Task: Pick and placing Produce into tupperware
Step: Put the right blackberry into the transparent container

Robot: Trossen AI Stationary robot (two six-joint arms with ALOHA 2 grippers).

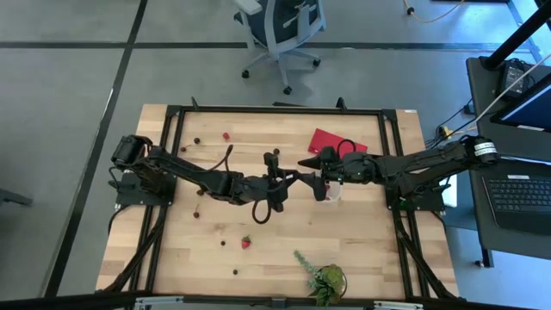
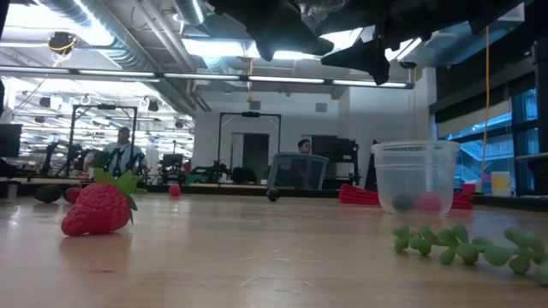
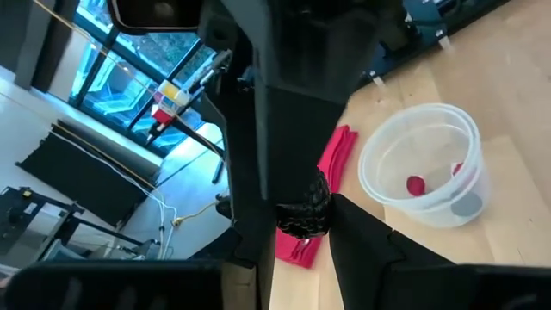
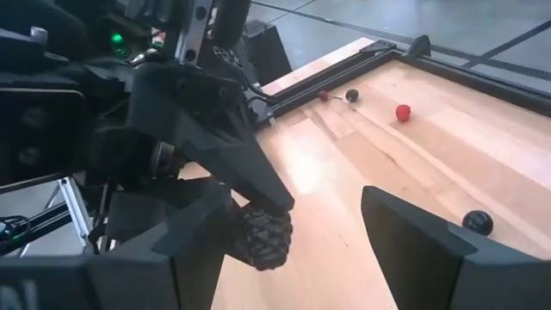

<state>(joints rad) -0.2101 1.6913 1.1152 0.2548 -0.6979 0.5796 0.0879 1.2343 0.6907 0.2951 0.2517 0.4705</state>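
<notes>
My left gripper (image 3: 314,226) is shut on a dark, bumpy berry (image 3: 301,217) in mid-air above the table's middle (image 1: 301,177). My right gripper (image 4: 297,202) faces it from the right, open. In the right wrist view the berry (image 4: 263,237) hangs between its fingers, close to one of them. The tupperware (image 3: 422,164), a clear round cup, stands upright on the wood just below and to the right of both grippers (image 1: 332,193). It holds a red fruit (image 3: 416,184) and a dark one (image 3: 467,204). More produce lies loose on the table. My left gripper pinches the dark berry (image 4: 258,231) between its two fingertips (image 4: 271,194). The fingers reach in nearly level from the table's left. The berry is lifted clear of the table, high above the wood and beside the cup's mouth.
A flat red piece (image 1: 331,140) lies beyond the cup. A strawberry (image 1: 246,243) and small dark fruits (image 1: 224,243) lie near the front. A red one (image 1: 226,135) and dark ones (image 1: 197,140) lie far left. A green plant (image 1: 323,277) sits at the near edge.
</notes>
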